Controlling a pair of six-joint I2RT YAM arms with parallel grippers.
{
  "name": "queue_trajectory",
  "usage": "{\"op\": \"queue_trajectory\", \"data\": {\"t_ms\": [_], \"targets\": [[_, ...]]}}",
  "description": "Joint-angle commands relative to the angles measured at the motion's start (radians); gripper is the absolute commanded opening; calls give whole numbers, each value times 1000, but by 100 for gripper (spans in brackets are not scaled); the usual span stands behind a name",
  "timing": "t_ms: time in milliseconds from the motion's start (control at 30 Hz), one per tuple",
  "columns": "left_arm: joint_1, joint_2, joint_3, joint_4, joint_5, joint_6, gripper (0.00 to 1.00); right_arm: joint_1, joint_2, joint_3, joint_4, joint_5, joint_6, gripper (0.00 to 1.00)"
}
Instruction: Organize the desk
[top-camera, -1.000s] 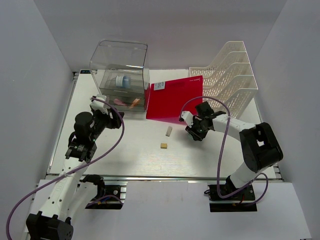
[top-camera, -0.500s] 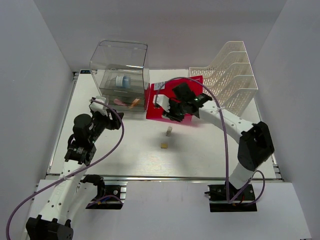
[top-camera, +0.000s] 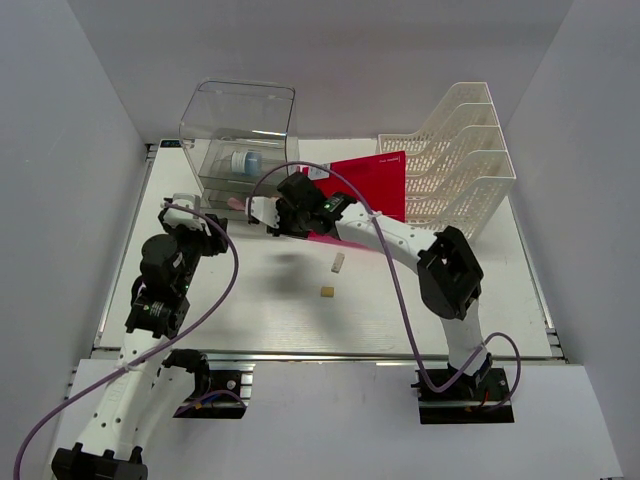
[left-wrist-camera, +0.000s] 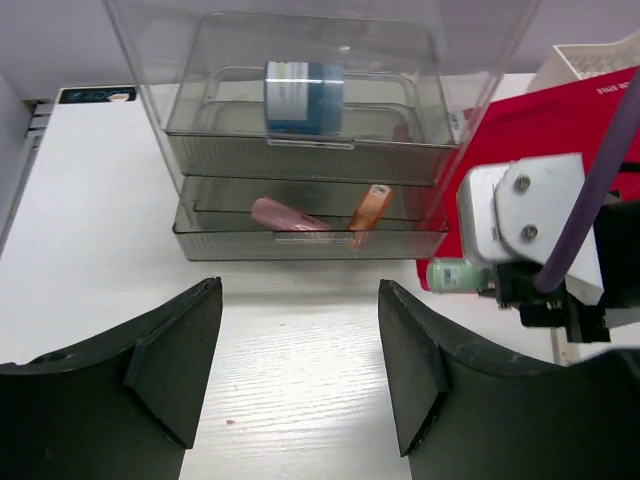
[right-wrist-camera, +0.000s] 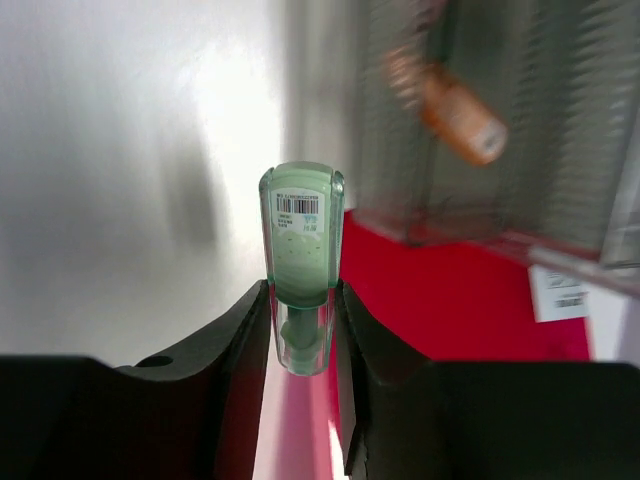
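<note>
The desk (top-camera: 250, 300) is a white tabletop with a silver rail (top-camera: 330, 355) along its near edge. My right gripper (top-camera: 266, 217) is shut on a pale green tube (right-wrist-camera: 300, 235) with a barcode label and a clear cap. It holds the tube above the desk, just in front of the clear drawer box (top-camera: 240, 150). The tube also shows in the left wrist view (left-wrist-camera: 460, 275). My left gripper (top-camera: 205, 222) is open and empty, its fingers (left-wrist-camera: 190, 340) over bare desk in front of the box.
The drawer box holds a blue-and-white roll (left-wrist-camera: 303, 97) above, and a pink item (left-wrist-camera: 285, 214) and an orange item (left-wrist-camera: 368, 205) below. A red folder (top-camera: 365, 180) leans by the white mesh file rack (top-camera: 460, 150). A white eraser (top-camera: 338, 262) and a tan cube (top-camera: 327, 292) lie mid-desk.
My right arm has swung left from the right side of the desk, across the red folder, to the front of the drawer box. My left gripper has shifted slightly left.
</note>
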Motion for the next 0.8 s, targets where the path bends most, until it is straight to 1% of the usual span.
{"op": "queue_trajectory", "data": {"t_ms": [0,67,133,200,233,300,433,600,767], "targets": [[-3,-22,-10,-2,-66,-2,73,14,-1,75,213,76,15,0],[-3,-24,-10,-2,-69,-2,73,20,5,70,307,93,26,0],[-3,-23,-8,-2,-68,-2,73,23,14,75,357,97,41,0],[-3,-21,-6,-2,-66,-2,73,23,44,104,371,97,56,0],[-3,-23,-8,-2,-63,-2,73,23,57,143,369,87,76,0],[-3,-24,-8,-2,-63,-2,73,25,90,161,400,87,92,0],[-3,-15,-8,-2,-59,-1,73,41,161,199,458,149,93,0],[-3,-10,-8,-2,-57,1,73,38,212,199,513,185,92,0],[-3,-1,-6,0,-46,2,73,29,218,179,533,199,102,0]]}}
